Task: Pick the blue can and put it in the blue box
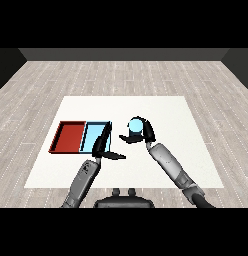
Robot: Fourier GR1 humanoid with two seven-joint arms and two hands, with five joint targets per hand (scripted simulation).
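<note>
Right hand (142, 134) curled round the blue can (135, 125), right of the blue tray (91, 135); left hand (102, 147) open, fingers straight.

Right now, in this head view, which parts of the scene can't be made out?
- The light blue can: its lower body is hidden by the right hand curled round it, so whether it touches the white table can't be told.
- The light blue tray: its near right corner is covered by the left hand.
- Can label: too small to read.
</note>
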